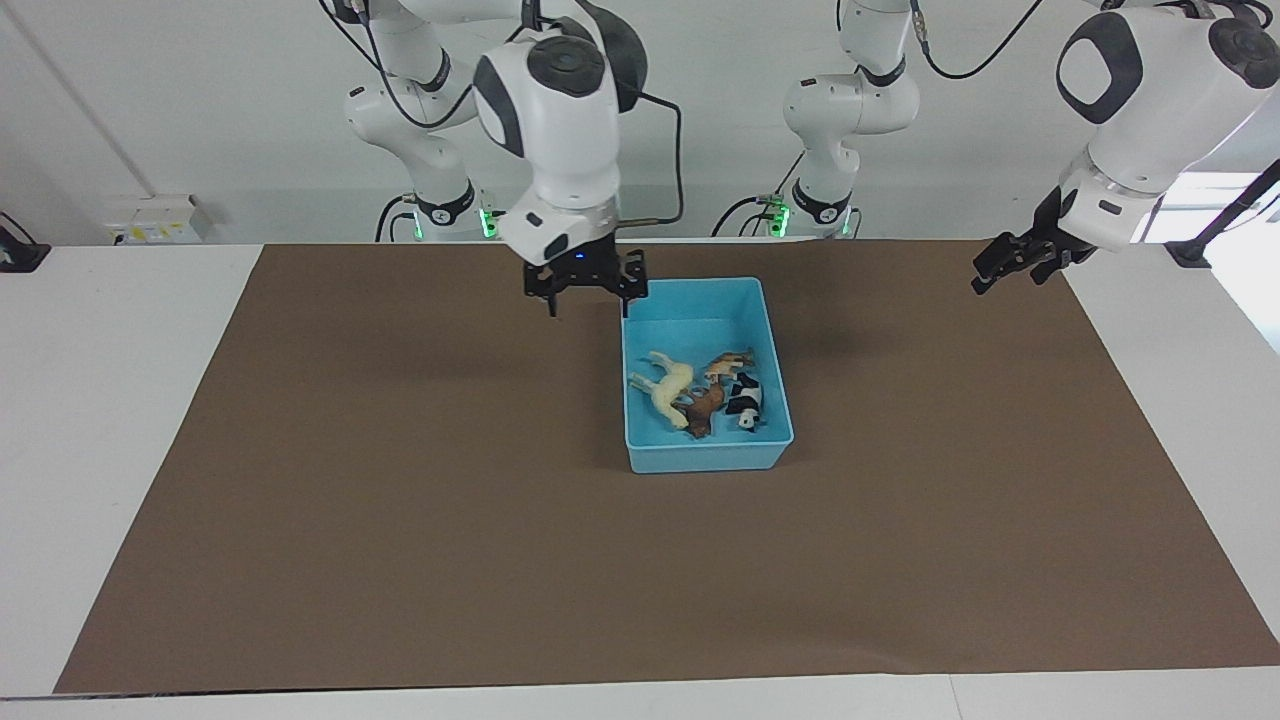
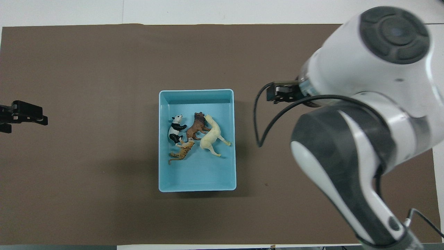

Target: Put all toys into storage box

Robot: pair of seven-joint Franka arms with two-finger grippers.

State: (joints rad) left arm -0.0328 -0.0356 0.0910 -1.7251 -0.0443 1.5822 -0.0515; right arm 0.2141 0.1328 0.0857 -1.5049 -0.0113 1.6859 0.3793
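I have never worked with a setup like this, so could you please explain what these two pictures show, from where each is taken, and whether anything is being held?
Two white robot arms stand at a table covered by a brown mat. One picture looks at them from across the table; the other looks steeply down from above their own end.

In the middle sits the storage box, a light blue bin. All four toys lie inside it: a cream horse, a brown maned animal, a panda and a tiger.

The right gripper hangs beside the box, over the mat, its jaws open and empty. The left gripper waits over the mat's edge at the left arm's end, holding nothing.
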